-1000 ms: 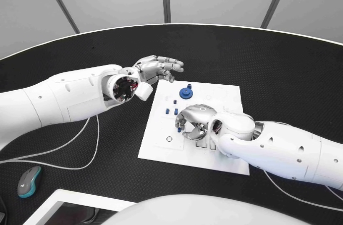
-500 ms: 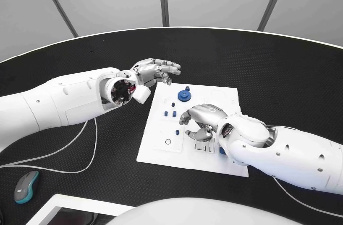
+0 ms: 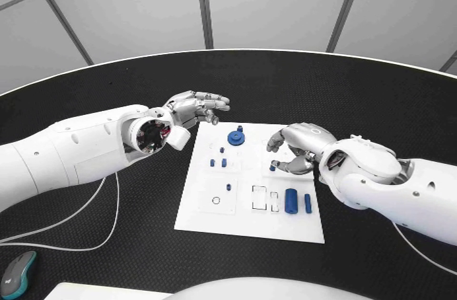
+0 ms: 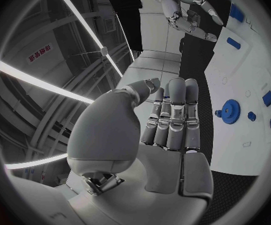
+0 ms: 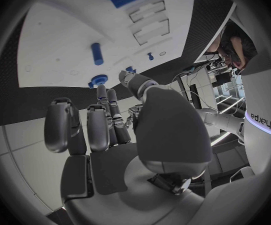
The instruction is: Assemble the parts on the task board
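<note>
So the right robot hand (image 3: 297,148) sits over the far right part of the task board (image 3: 252,217), fingers curled in, nothing in them as far as I can see. The left robot hand (image 3: 195,108) hangs open just off the board's far left corner, above the black counter (image 3: 381,95). A blue gear (image 3: 235,137) stands between them; two blue cylinders (image 3: 298,201) lie nearer the front.
</note>
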You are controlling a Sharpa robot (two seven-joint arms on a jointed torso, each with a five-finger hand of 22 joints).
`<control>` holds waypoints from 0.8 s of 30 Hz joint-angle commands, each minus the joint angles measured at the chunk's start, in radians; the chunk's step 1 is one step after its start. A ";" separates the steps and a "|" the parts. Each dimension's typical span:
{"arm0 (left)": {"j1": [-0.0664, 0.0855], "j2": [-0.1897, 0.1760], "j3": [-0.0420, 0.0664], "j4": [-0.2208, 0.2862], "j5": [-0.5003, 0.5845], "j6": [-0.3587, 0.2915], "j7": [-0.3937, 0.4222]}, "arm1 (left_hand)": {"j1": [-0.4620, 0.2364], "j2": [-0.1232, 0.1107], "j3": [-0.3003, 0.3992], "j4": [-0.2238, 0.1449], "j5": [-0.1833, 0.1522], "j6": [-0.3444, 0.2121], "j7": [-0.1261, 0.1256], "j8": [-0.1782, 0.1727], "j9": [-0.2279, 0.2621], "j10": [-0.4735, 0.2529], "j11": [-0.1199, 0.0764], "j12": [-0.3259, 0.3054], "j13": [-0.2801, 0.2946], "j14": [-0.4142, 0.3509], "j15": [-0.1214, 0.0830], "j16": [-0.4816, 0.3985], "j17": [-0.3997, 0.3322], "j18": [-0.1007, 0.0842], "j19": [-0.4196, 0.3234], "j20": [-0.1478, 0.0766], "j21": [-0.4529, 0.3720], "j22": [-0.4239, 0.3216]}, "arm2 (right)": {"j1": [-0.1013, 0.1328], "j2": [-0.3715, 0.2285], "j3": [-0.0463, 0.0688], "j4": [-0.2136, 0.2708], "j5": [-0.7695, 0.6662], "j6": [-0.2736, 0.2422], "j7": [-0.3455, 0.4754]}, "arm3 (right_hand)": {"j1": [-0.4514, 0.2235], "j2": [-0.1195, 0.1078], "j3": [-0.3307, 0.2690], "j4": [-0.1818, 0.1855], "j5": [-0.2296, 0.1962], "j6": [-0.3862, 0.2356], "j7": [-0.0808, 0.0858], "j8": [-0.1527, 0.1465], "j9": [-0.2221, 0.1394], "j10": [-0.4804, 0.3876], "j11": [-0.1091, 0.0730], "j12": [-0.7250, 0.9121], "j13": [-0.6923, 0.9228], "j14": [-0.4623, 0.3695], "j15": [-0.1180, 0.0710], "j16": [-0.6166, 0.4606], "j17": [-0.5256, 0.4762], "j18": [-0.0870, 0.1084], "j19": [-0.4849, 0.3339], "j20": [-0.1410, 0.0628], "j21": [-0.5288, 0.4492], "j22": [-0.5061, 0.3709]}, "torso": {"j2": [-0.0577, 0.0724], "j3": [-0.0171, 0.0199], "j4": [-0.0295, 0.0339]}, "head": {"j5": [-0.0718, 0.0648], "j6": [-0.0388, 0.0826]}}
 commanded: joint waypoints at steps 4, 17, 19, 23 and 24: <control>0.000 0.000 0.000 0.000 0.000 0.001 0.000 | 0.003 0.010 -0.006 -0.002 0.006 -0.006 0.003 0.003 0.002 -0.005 0.002 0.005 0.001 -0.007 -0.002 -0.004 -0.001 0.014 -0.005 -0.003 -0.005 -0.001 | 0.009 -0.011 0.000 -0.034 0.003 0.034 0.004 | 0.009 0.001 -0.027 0.008 -0.010 -0.006 -0.014 -0.011 -0.004 -0.027 0.002 0.004 -0.008 0.041 -0.001 -0.004 -0.009 0.012 0.014 0.001 -0.024 0.136 | 0.002 -0.0001 0.0010 | -0.008 0.005; 0.000 0.002 0.000 0.004 0.000 0.000 -0.004 | 0.003 0.010 -0.006 -0.002 0.006 -0.006 0.003 0.003 0.002 -0.005 0.002 0.005 0.001 -0.007 -0.002 -0.004 -0.001 0.014 -0.005 -0.003 -0.005 -0.001 | 0.011 0.046 -0.009 -0.097 0.004 0.115 0.005 | 0.034 0.019 -0.049 0.019 -0.008 -0.015 -0.016 -0.019 -0.009 -0.029 0.003 0.017 -0.019 0.043 0.001 -0.001 -0.005 0.015 0.013 0.002 -0.039 0.129 | 0.003 -0.0014 0.0035 | -0.010 0.001; 0.000 0.002 0.000 0.005 0.000 0.000 -0.004 | 0.002 0.011 -0.007 -0.001 0.005 -0.007 0.004 0.003 0.002 -0.006 0.002 0.006 0.002 -0.007 -0.001 -0.004 -0.002 0.014 -0.005 -0.003 -0.005 -0.002 | 0.011 0.054 -0.011 -0.106 0.004 0.122 0.005 | 0.037 0.022 -0.046 0.022 -0.007 -0.011 -0.013 -0.018 -0.009 -0.017 0.000 0.026 -0.020 0.043 -0.001 -0.001 -0.005 0.014 0.015 0.001 -0.037 0.130 | 0.004 -0.0018 0.0041 | -0.011 0.001; 0.000 0.000 0.000 0.006 0.000 -0.001 -0.004 | 0.002 0.011 -0.007 -0.001 0.005 -0.007 0.004 0.003 0.002 -0.006 0.002 0.006 0.002 -0.007 -0.001 -0.004 -0.002 0.014 -0.005 -0.003 -0.005 -0.002 | 0.011 0.070 -0.016 -0.124 0.004 0.134 0.003 | 0.042 0.024 -0.038 0.025 -0.002 -0.009 -0.009 -0.018 -0.010 0.001 -0.004 0.037 -0.022 0.044 -0.005 -0.001 -0.005 0.014 0.017 -0.002 -0.034 0.131 | 0.003 -0.0011 0.0054 | -0.011 0.000; 0.000 0.000 0.000 0.006 0.000 -0.001 -0.004 | 0.002 0.011 -0.007 -0.001 0.005 -0.007 0.004 0.003 0.002 -0.006 0.002 0.006 0.002 -0.007 -0.001 -0.004 -0.002 0.014 -0.005 -0.003 -0.005 -0.002 | 0.010 0.073 -0.017 -0.128 0.004 0.136 0.003 | 0.042 0.024 -0.038 0.025 -0.002 -0.009 -0.009 -0.018 -0.010 0.001 -0.004 0.037 -0.022 0.044 -0.005 -0.001 -0.005 0.014 0.017 -0.002 -0.034 0.131 | 0.003 -0.0012 0.0052 | -0.011 -0.001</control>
